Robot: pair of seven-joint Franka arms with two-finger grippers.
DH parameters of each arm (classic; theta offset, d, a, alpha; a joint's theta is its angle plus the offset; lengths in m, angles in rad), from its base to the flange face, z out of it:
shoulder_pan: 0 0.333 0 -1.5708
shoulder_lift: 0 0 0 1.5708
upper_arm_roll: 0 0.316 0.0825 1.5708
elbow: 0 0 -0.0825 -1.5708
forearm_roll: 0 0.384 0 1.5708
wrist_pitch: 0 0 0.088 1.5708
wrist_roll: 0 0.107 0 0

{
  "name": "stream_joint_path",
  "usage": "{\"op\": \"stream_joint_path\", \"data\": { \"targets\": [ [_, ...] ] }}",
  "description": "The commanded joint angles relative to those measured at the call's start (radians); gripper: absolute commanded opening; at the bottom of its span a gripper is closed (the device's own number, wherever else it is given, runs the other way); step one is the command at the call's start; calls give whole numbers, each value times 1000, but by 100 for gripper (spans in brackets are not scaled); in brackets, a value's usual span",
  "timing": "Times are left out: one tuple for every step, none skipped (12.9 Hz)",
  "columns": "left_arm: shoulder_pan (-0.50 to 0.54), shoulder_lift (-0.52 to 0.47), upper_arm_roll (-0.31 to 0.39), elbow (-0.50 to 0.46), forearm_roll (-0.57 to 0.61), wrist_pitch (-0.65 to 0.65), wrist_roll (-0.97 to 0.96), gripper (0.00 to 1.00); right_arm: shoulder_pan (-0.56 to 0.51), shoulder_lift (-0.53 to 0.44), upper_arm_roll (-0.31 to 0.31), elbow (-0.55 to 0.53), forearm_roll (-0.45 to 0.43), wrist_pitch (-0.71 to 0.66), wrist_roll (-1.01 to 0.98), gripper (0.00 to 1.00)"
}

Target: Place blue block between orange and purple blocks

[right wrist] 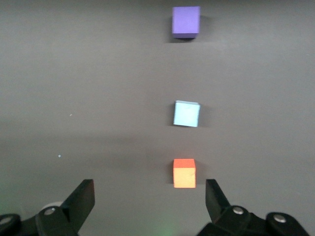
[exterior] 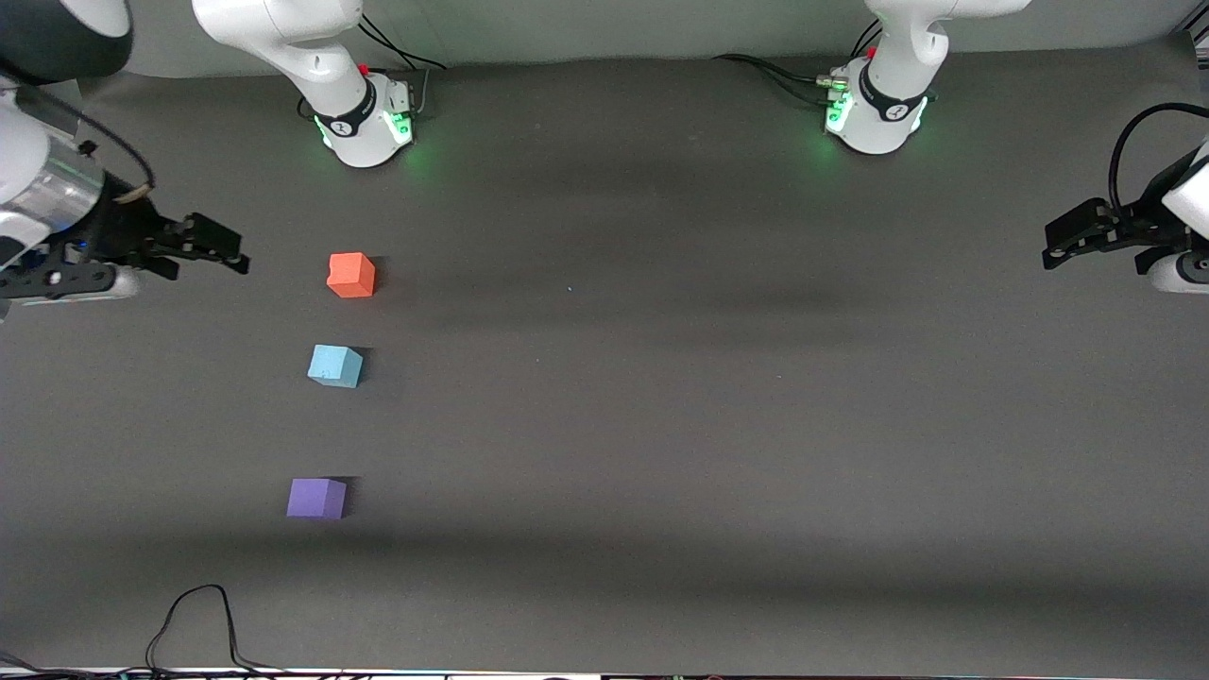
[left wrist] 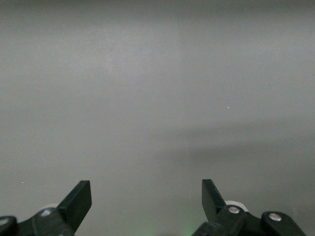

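Three foam cubes lie in a row on the dark table toward the right arm's end. The orange block is farthest from the front camera. The purple block is nearest. The blue block rests between them, a little closer to the orange one. My right gripper hangs open and empty above the table beside the orange block. My left gripper waits open and empty over bare table at the left arm's end.
The two arm bases stand along the table's edge farthest from the front camera. A black cable loops on the table near the edge closest to that camera, nearer than the purple block.
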Motion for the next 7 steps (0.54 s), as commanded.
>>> {"op": "stream_joint_path", "data": {
  "targets": [
    [-3,-10,6,-5,-10,4,-1,100,-98,-14,91,1,3,-15,-16,100],
    [-3,-10,6,-5,-10,4,-1,100,-99,-15,91,0,3,-16,-18,100],
    [-3,-10,6,-5,-10,4,-1,100,-90,-20,88,0,0,-18,-18,100],
    [-3,-10,6,-5,-10,6,-1,100,-88,-23,87,2,-2,-18,-18,100],
    [-3,-10,6,-5,-10,6,-1,100,-88,-24,85,2,0,-18,-18,100],
    [-3,-10,6,-5,-10,6,-1,100,-88,-24,85,2,0,-18,-18,100],
    [-3,-10,6,-7,-10,6,-1,100,-88,-24,84,2,0,-18,-18,100]
  ]
}}
